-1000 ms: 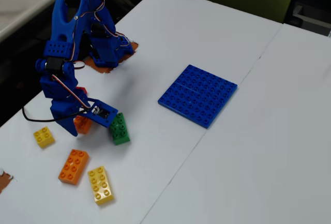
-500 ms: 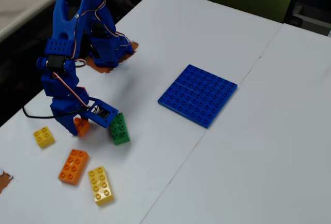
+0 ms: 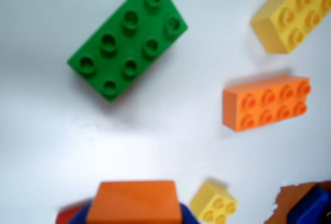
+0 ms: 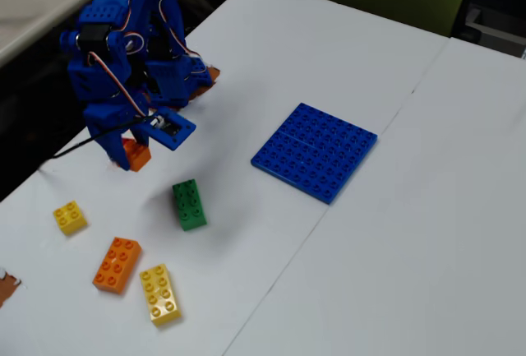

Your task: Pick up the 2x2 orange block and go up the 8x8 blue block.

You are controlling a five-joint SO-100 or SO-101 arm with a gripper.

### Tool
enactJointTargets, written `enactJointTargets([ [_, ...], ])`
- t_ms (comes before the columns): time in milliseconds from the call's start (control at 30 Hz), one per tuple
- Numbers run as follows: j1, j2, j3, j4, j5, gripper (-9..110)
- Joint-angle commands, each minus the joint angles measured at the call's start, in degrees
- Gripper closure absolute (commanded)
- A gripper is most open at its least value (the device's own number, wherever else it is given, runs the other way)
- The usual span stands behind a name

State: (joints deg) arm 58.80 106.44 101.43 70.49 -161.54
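My blue gripper (image 4: pixel 131 157) is shut on the 2x2 orange block (image 4: pixel 137 154) and holds it just above the white table at the left. In the wrist view the block (image 3: pixel 134 202) fills the bottom edge between the blue jaws, and my gripper (image 3: pixel 135 214) is mostly hidden behind it. The 8x8 blue block (image 4: pixel 315 150) lies flat on the table to the right of the arm, well apart from the gripper. It is out of the wrist view.
A green 2x4 brick (image 4: pixel 190 204) (image 3: pixel 127 40), a long orange brick (image 4: pixel 117 264) (image 3: pixel 267 102), a long yellow brick (image 4: pixel 160 293) (image 3: pixel 295 12) and a small yellow brick (image 4: pixel 70 217) (image 3: pixel 213 202) lie below the gripper. The table edge (image 4: pixel 49 163) runs at the left.
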Motion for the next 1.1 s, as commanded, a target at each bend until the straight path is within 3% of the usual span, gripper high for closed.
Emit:
enactJointTargets([
  [0,-2.11,7.03,-2.81,4.75,4.31,101],
  [267,-11.87,19.86,1.23,10.63,21.97,101],
  [600,-23.03,21.01,-4.13,16.61,36.39,101],
  [1067,-37.88,14.94,-4.57,9.76,53.17,101],
])
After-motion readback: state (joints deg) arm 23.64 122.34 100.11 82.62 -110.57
